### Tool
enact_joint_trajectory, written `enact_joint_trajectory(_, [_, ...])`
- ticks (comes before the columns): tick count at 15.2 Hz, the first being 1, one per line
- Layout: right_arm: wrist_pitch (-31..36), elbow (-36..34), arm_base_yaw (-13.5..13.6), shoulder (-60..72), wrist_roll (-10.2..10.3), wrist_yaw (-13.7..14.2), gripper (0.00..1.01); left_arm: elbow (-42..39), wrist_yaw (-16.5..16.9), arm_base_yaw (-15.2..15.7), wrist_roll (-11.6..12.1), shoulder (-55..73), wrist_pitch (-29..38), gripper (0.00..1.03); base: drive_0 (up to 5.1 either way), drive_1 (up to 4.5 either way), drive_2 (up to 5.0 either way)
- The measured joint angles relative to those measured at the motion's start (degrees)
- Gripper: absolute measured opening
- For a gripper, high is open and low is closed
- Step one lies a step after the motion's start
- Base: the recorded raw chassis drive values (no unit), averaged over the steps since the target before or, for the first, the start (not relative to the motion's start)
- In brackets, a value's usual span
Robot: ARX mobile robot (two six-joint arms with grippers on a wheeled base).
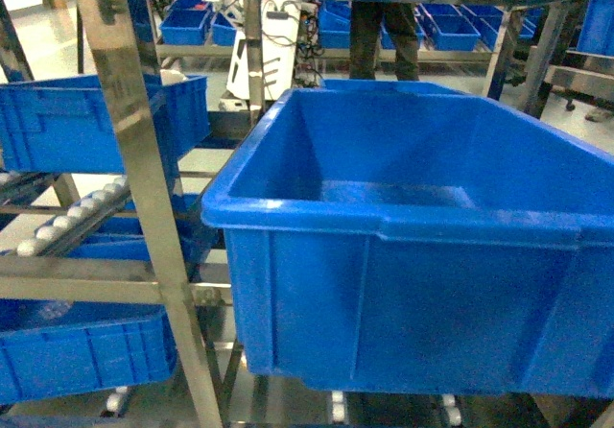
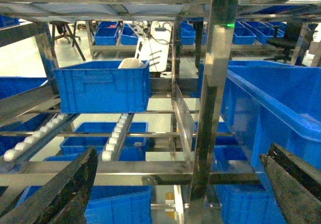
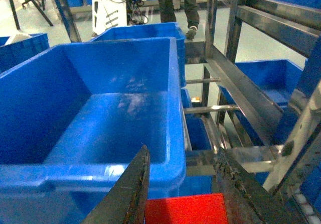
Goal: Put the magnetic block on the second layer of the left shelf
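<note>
Block (image 3: pixel 184 209) beside crate rim (image 3: pixel 100 176)

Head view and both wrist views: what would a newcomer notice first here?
The big blue crate fills the head view's centre and right, empty inside. A steel upright slants across the left, with smaller blue crates on roller rails behind it. In the right wrist view, the red block sits between the right gripper fingers, at the crate's near rim.
</note>
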Motion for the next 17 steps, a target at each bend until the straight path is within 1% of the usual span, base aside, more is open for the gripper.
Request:
enact_joint_trajectory(1, [0.15,-0.02,0.0,-0.02,0.0,0.0,0.33,0.0,0.09,0.0,0.0,0.0,0.02,0.98,0.0,4.3,-4.3])
enact_joint_trajectory(7, [0.09,0.02,0.0,0.2,0.0,0.0,0.33,0.0,0.04,0.04,0.02,0.0,0.02,0.98,0.0,0.0,0.0])
enact_joint_trajectory(8, [-1.51,0.52,0.04,0.42,0.68,-0.79,0.33,0.0,0.04,0.04,0.0,0.0,0.02,0.98,0.0,0.0,0.0])
enact_joint_trajectory(9, [-0.85,2.03,0.98,2.64,3.23,-1.27,0.33,0.0,0.07,0.04,0.0,0.0,0.02,0.98,0.0,0.0,0.0])
enact_joint_trajectory(10, [1.9,3.58,2.4,4.92,4.96,-0.33,0.33,0.0,0.04,0.04,0.0,0.0,0.0,0.98,0.0,0.0,0.0])
enact_joint_trajectory(11, [5.77,6.23,5.03,8.55,6.45,0.96,0.33,0.0,0.07,0.04,0.0,0.0,0.02,0.98,0.0,0.0,0.0])
enact_joint_trajectory(13, [9.31,11.41,9.2,16.96,9.2,1.01,0.33,0.0,0.04,0.04,0.0,0.0,0.02,0.98,0.0,0.0,0.0])
enact_joint_trajectory(14, [8.76,15.58,11.78,23.47,11.34,-0.7,0.33,0.0,0.04,0.04,0.02,0.0,0.02,0.98,0.0,0.0,0.0])
enact_joint_trajectory(16, [8.68,21.31,14.71,32.74,13.25,-3.54,0.33,0.0,0.04,0.04,0.0,0.0,0.02,0.98,0.0,0.0,0.0])
enact_joint_trajectory(17, [9.77,23.65,15.56,36.28,13.86,-3.89,0.33,0.0,0.04,0.04,0.0,0.0,0.02,0.98,0.0,0.0,0.0])
